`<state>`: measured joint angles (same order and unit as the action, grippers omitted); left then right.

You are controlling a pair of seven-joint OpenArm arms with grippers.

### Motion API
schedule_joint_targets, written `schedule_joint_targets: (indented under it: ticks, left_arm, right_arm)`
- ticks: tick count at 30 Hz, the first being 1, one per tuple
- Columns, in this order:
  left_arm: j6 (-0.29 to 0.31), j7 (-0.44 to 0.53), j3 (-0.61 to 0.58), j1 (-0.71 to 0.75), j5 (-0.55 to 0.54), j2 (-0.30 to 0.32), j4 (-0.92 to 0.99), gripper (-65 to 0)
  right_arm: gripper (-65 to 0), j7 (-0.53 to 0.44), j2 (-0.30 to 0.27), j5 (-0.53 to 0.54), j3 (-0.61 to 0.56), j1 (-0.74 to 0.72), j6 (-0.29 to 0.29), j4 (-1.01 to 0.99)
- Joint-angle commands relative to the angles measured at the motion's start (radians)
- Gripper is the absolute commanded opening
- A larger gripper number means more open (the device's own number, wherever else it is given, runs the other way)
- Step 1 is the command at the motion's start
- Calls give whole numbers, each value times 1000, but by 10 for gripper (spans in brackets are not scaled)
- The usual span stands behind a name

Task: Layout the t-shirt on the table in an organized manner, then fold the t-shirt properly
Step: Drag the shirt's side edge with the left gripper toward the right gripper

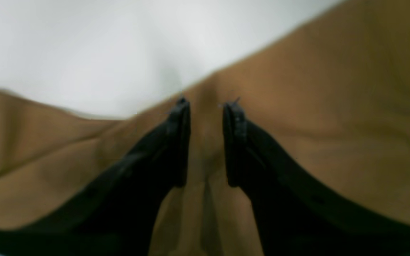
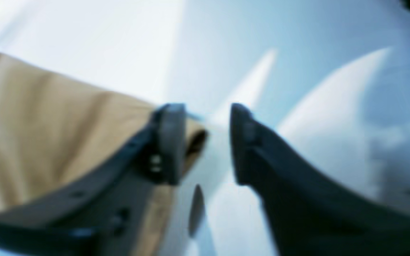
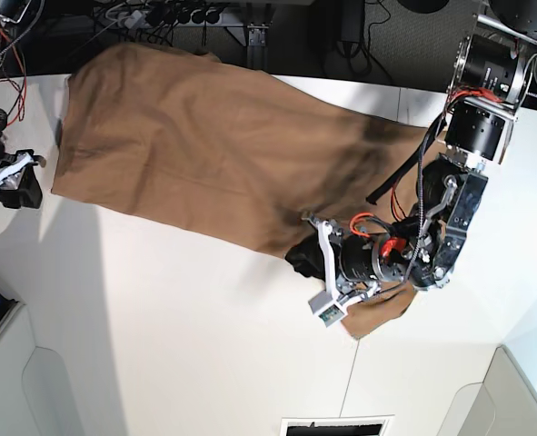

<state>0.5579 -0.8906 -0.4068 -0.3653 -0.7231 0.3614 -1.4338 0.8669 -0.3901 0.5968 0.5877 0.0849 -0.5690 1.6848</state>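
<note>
The tan-brown t-shirt (image 3: pixel 204 145) lies stretched out as a long band across the far half of the white table (image 3: pixel 159 345), from the far left down to the right. My left gripper (image 1: pixel 206 103) moves well above the shirt's near edge with its jaws apart. A soft ridge of cloth (image 1: pixel 205 142) runs below the fingers. In the base view it shows as a dark shape (image 3: pixel 297 257) at the shirt's lower edge. My right gripper (image 2: pixel 206 106) is open over the table. The shirt's corner (image 2: pixel 48 135) lies below its left finger (image 2: pixel 169 142).
Cables and dark equipment (image 3: pixel 159 14) line the table's far edge. A dark slot (image 3: pixel 336 427) is cut into the table at the front. The left arm's body (image 3: pixel 450 209) stands over the shirt's right end. A thin seam (image 3: pixel 352 381) crosses the table at the front right.
</note>
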Motion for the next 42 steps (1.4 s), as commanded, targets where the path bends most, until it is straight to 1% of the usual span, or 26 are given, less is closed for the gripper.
schedule_joint_targets:
  ticks: [1, 3, 6, 8, 11, 15, 18, 25, 29, 34, 35, 36, 39, 40, 42]
  left_arm:
    - [5, 17, 7, -10, -8, 4, -38, -463]
    - [4, 17, 7, 27, 1, 4, -68, -463]
    - [4, 17, 7, 72, 3, 4, -87, -463]
    - [4, 17, 7, 97, 3, 4, -89, -463]
    - [4, 17, 7, 123, 14, 5, -89, -463]
    - [4, 18, 7, 130, 45, 5, -89, -463]
    - [4, 19, 7, 131, 66, 5, -88, -463]
    - [-1, 42, 7, 135, 116, 5, -87, -463]
    - [-16, 42, 7, 139, 118, 5, -87, -463]
    - [-16, 62, 7, 148, 118, 5, -87, -463]
    - [-15, 65, 7, 151, 118, 4, -87, -463]
    - [-16, 65, 7, 153, 119, 4, -87, -463]
    - [-15, 63, 7, 156, 126, 5, -87, -463]
    - [-16, 63, 7, 156, 137, 5, -87, -463]
    - [-16, 63, 7, 156, 159, 5, -87, -463]
  right_arm:
    - [-370, -35, -38, -5, -2, -10, -3, -8]
    - [-370, -68, -76, -26, -22, -10, -3, -64]
    - [-370, -91, -119, -38, -81, -10, -4, -155]
    - [-370, -113, -140, -64, -137, -10, -5, -206]
    - [-370, -137, -157, -74, -225, -10, -4, -256]
    - [-370, -154, -158, -74, -302, -10, -4, -262]
    - [-370, -180, -156, -74, -326, -11, -4, -262]
    - [-371, -175, -150, -54, -328, -26, -4, -242]
    - [-371, -171, -149, -27, -328, -26, -4, -212]
    - [-373, -170, -122, -21, -335, -26, -4, -209]
    - [-391, -170, -109, -21, -338, -26, -4, -209]
    - [-429, -170, -100, -21, -343, -26, -4, -209]
    - [-608, -184, -80, -48, -379, -27, -4, -209]
    - [-650, -202, -75, -77, -394, -29, -4, -209]
    - [-650, -255, -75, -156, -429, -37, -4, -209]
